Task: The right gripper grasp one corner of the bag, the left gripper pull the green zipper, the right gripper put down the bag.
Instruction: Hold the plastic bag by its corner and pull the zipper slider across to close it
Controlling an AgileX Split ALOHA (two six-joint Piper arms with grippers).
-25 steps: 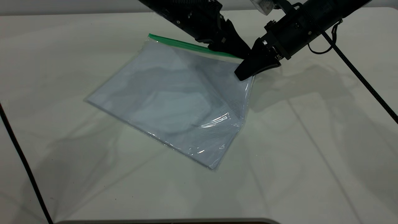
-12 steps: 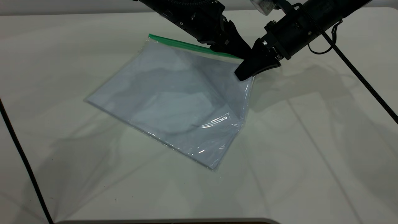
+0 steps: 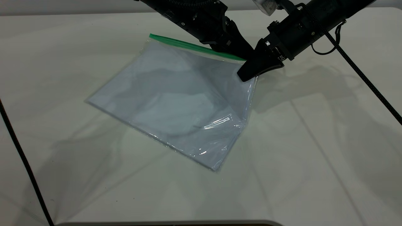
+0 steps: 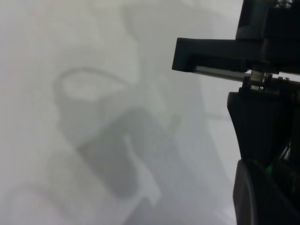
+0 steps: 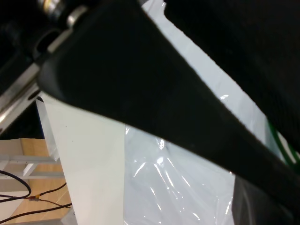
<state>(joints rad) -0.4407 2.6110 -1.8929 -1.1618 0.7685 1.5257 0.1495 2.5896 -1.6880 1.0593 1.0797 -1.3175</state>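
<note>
The clear bag (image 3: 176,103) with white sheets inside lies slanted on the table, its right far end lifted. The green zipper (image 3: 188,45) runs along its far edge. My right gripper (image 3: 244,76) is shut on the corner of the bag where the green strip ends, and holds it off the table. In the right wrist view a dark finger (image 5: 164,103) crosses above the crinkled bag (image 5: 178,197). My left gripper (image 3: 244,52) sits right beside it at that same end of the zipper. A speck of green zipper (image 4: 269,166) shows between its dark jaws.
The white table (image 3: 314,157) spreads around the bag. A black cable (image 3: 364,78) runs across the right side and another (image 3: 22,157) along the left edge. The near table edge (image 3: 163,222) is at the bottom.
The left gripper has closed at the zipper's end. A little more green strip shows near the right gripper. The right gripper has held still.
</note>
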